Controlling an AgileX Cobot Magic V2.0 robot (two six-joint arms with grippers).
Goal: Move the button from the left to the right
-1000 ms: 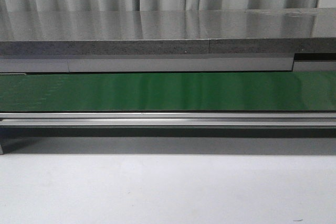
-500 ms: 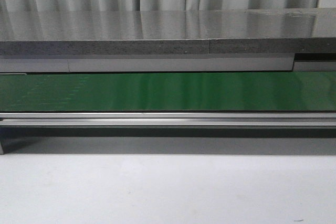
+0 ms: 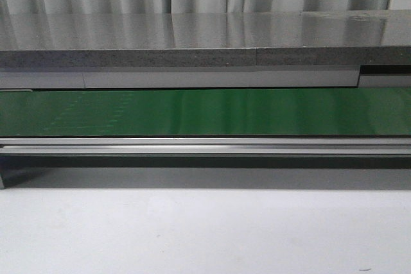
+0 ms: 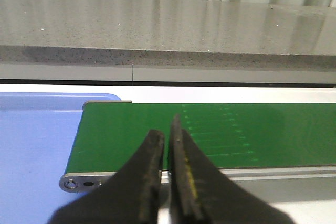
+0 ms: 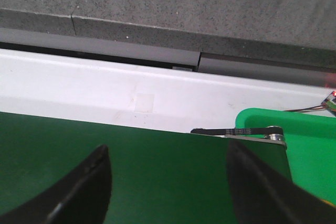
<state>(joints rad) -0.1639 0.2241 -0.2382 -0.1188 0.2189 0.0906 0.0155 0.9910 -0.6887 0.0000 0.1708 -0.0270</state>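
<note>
The button is out of view in every frame. A green conveyor belt (image 3: 205, 112) runs across the front view, and neither arm shows there. In the left wrist view my left gripper (image 4: 167, 129) hangs over the belt's left end (image 4: 157, 129), its fingers pressed nearly together with nothing between them. In the right wrist view my right gripper (image 5: 168, 156) stands open above the belt (image 5: 157, 171) near its right end, with only bare belt between the fingers (image 5: 84, 187).
A blue tray (image 4: 37, 150) lies beside the belt's left end. A green bin (image 5: 310, 145) sits past the belt's right end roller (image 5: 273, 134). A grey stone counter (image 3: 192, 43) runs behind the belt. A white table (image 3: 205, 235) lies in front.
Faint pale marks on the left part of the belt have shifted to the right. My right gripper has moved, risen and turned.
</note>
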